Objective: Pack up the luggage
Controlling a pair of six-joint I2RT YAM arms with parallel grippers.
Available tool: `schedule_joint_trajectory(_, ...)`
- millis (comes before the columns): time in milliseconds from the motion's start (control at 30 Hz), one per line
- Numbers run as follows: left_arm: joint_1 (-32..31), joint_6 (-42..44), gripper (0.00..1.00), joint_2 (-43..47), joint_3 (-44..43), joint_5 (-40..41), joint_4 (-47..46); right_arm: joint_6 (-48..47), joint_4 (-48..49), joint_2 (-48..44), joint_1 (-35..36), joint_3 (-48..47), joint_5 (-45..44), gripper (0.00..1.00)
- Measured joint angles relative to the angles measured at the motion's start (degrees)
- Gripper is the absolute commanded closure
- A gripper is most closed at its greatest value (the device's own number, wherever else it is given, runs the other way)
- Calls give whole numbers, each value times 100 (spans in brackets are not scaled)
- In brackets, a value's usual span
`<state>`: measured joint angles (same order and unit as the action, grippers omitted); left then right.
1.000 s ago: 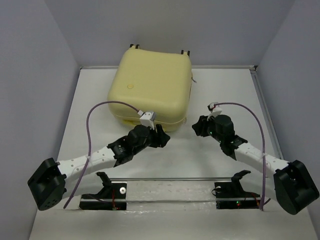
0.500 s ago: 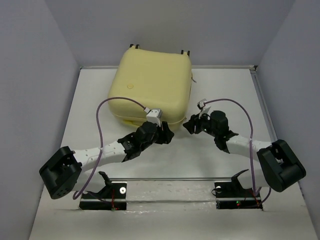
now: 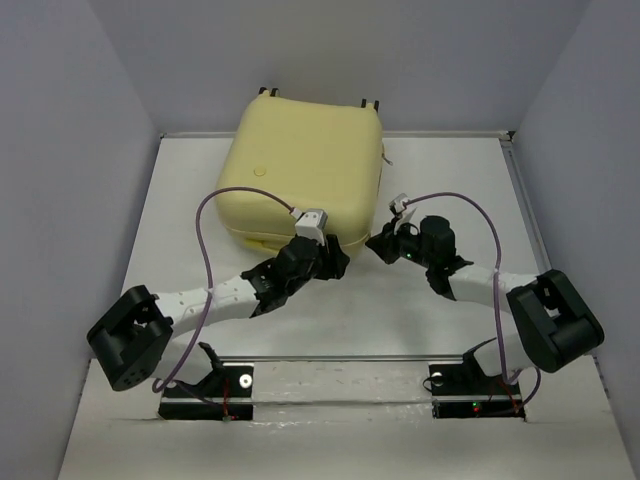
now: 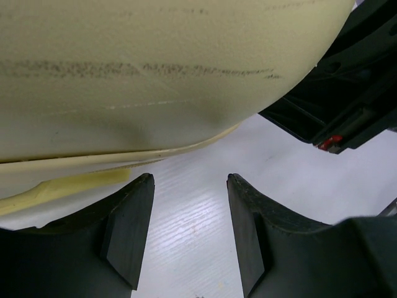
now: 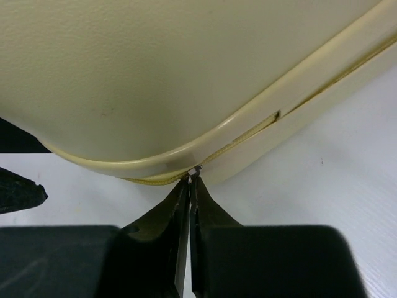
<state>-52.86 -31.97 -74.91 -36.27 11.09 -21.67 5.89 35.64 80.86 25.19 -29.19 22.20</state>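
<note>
The pale yellow luggage (image 3: 305, 170) lies closed and flat at the back of the table, its wheels (image 3: 266, 92) at the far side. My right gripper (image 3: 376, 243) is at its near right corner. In the right wrist view the jaws (image 5: 191, 177) are shut on the small metal zipper pull (image 5: 194, 171) on the seam of the luggage (image 5: 155, 62). My left gripper (image 3: 338, 262) is open and empty, low over the table just before the near edge of the luggage (image 4: 155, 62), its fingertips (image 4: 189, 180) apart with bare table between them.
The right arm's black body (image 4: 335, 105) is close to the right of my left gripper. A clear bar (image 3: 340, 358) with two black mounts runs along the near edge. Grey walls stand around the white table (image 3: 450, 180).
Both arms have moved in toward the suitcase's near right corner. The right gripper has reached the seam and closed on the zipper pull; the left gripper has come up beside it.
</note>
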Motion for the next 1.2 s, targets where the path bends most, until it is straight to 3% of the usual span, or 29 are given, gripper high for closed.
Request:
schedule_joint_trajectory(300,94,31,40,-271,-260,221,-26,404,258,-118,94,214,-92,93)
schedule_joint_trajectory(600,120,22,41,-557,-684,291,398,697,-306,-833,1858,474,-2321,93)
schedule_joint_trajectory(867,122,-57,42,-682,-824,173,442,992,-1167,-1591,2232,503,-3193,93)
schedule_joint_trajectory(967,125,-85,42,-758,-887,136,433,1276,-957,-1279,2286,446,-3279,93)
schedule_joint_trajectory(1067,175,-98,42,-752,-890,120,455,1655,-380,-352,2605,155,-3646,93)
schedule_joint_trajectory(1200,431,-46,32,-463,-890,-90,640,2157,11,354,3156,114,-3215,93)
